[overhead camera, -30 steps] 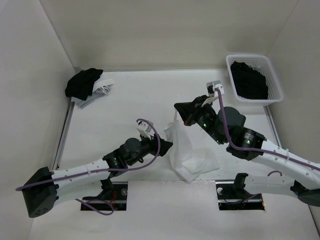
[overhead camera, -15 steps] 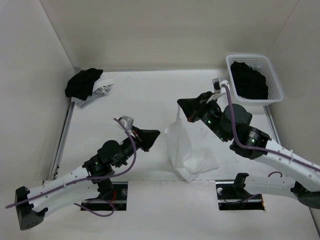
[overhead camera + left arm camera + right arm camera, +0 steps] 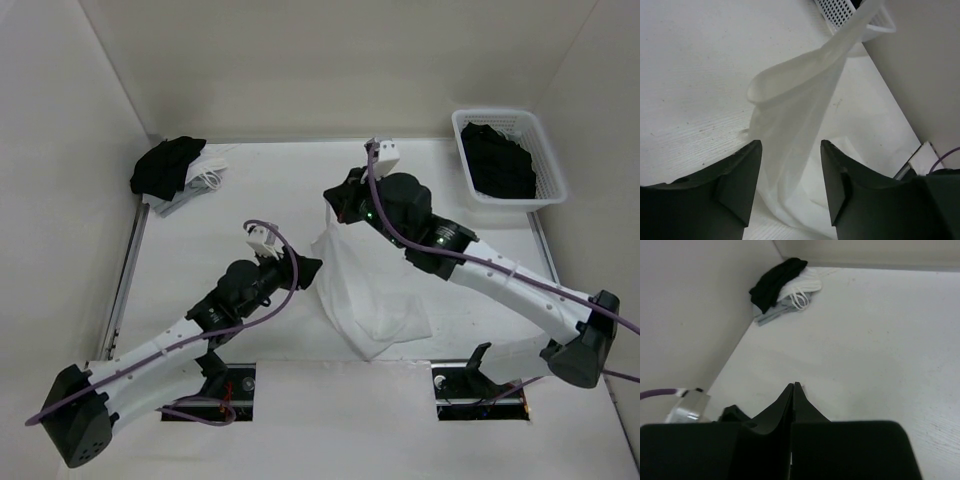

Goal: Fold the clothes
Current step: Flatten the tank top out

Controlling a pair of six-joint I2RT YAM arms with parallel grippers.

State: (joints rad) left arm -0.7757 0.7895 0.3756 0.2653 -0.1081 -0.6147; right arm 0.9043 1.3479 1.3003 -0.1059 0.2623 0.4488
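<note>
The right gripper [image 3: 329, 204] (clamped on it) has carried the camisole [image 3: 362, 288] leftward; left gripper [image 3: 312, 268] gapes wide.

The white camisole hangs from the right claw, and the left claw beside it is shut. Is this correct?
Not quite: the left claw is open, as the left wrist view shows. The white camisole does hang from the right claw.

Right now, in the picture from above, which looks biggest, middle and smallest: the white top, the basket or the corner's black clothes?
1. white top
2. basket
3. black clothes
The top is partly lifted toward the camera, so its lead is unsure.
</note>
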